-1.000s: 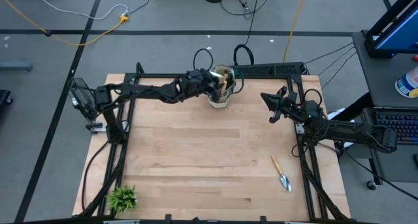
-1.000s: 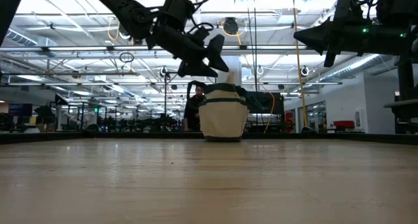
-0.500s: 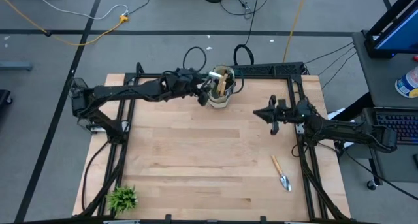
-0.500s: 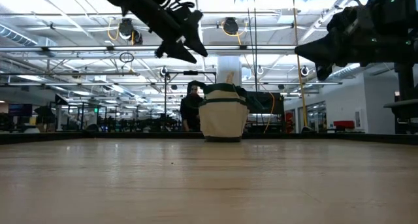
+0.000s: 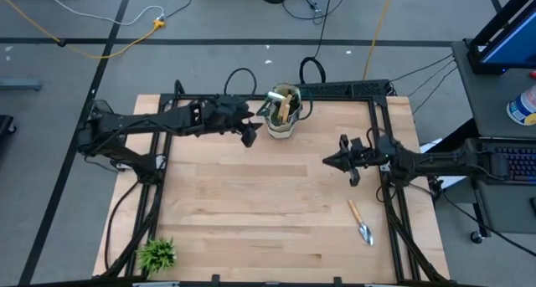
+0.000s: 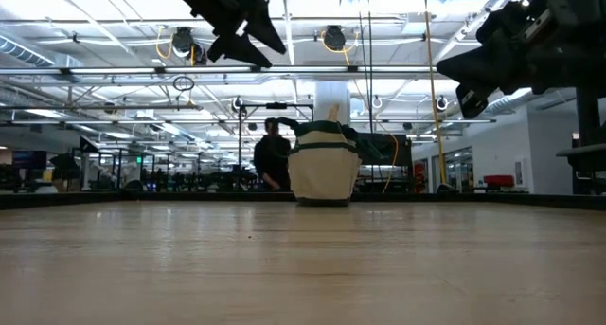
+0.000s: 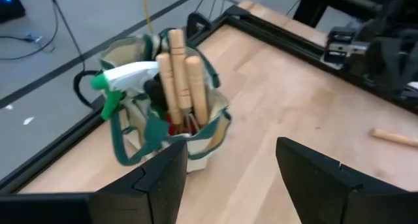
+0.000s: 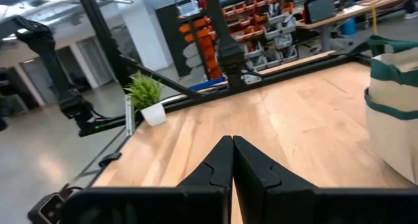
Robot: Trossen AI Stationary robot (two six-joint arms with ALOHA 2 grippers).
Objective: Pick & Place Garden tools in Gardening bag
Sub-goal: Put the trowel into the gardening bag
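Note:
The beige gardening bag (image 5: 282,118) stands upright at the table's far edge. Wooden tool handles (image 7: 177,74) and a green spray bottle with a white trigger (image 7: 127,77) stick out of its top. A wooden-handled trowel (image 5: 361,222) lies flat on the table near the right edge. My left gripper (image 5: 249,137) hovers open just left of the bag, high above the table (image 6: 248,41), with nothing between its fingers (image 7: 225,165). My right gripper (image 5: 328,161) is shut and empty (image 8: 232,142), held level over the table's right side, clear of the trowel.
A small spiky green plant (image 5: 157,254) stands in a white pot at the near left corner. Black frame rails (image 5: 381,111) run along the table's sides. A person (image 6: 270,159) stands in the room behind the bag.
My left gripper has drawn back from over the bag's mouth toward the table's left edge and risen. My right gripper has swung toward the near edge and tipped down to level, staying shut. The bag and the trowel have kept their places.

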